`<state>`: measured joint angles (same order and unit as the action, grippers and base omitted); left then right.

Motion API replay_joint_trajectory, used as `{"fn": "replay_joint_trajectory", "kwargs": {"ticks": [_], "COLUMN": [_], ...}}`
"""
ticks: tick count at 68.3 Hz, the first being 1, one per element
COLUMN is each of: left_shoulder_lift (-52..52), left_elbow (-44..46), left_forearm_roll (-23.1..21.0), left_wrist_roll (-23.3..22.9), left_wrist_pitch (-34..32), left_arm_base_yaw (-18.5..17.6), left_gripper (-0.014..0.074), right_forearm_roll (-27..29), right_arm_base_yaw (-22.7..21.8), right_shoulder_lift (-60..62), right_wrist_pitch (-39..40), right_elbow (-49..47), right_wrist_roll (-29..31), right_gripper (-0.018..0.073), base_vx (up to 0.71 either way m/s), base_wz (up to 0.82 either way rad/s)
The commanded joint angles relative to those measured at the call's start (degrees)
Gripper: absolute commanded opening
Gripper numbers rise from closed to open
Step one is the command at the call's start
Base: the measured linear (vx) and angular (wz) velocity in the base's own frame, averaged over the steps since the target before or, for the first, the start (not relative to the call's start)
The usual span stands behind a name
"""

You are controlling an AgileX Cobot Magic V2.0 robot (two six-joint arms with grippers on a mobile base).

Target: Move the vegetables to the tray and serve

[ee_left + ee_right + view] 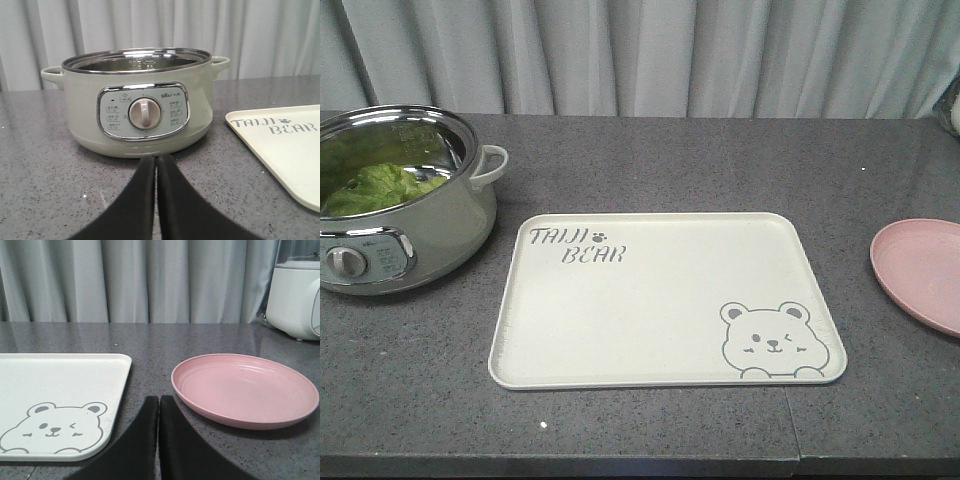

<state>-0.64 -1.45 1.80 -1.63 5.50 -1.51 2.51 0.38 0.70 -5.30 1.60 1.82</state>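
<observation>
Green ruffled vegetables [378,186] lie inside a pale green electric pot [400,225] at the left of the counter. The cream tray [660,300] with "TAIJI BEAR" lettering and a bear drawing lies flat in the middle, with nothing on it. In the left wrist view my left gripper [156,159] is shut on nothing, held up well back from the pot [142,105]; the tray's corner [280,145] shows at right. My right gripper [158,400] is shut, holding nothing, held up back from the tray [65,385] and the pink plate. Neither gripper shows in the front view.
A round pink plate [925,272] sits at the right edge of the dark speckled counter [650,160]. A white blender base [296,295] stands behind the plate [245,390]. Grey curtains hang along the back. The counter's front edge [640,465] runs close below the tray.
</observation>
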Motion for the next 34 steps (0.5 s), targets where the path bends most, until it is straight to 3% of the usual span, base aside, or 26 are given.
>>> {"fn": "replay_joint_trajectory", "kwargs": {"ticks": [1,34], "left_shoulder_lift": [-0.9,-0.9], "left_elbow": [-1.4,-0.8], "left_forearm_roll": [-0.1,-0.2], "left_wrist_roll": [-0.2,-0.4], "left_wrist_pitch": [-4.4,-6.8], "left_arm_base_yaw": [0.0,0.0], "left_gripper": [-0.0006,-0.0006], "right_forearm_roll": [-0.3,-0.1], "right_arm_base_yaw": [-0.4,-0.4], "right_shoulder_lift": [0.3,0.3], "right_wrist_pitch": [4.1,7.5], "right_elbow": [0.9,0.7], "right_wrist_roll": [0.6,0.5], "right_gripper": [-0.0006,-0.0006], "base_vx": [0.00,0.00], "base_wz": [0.00,0.00]}}
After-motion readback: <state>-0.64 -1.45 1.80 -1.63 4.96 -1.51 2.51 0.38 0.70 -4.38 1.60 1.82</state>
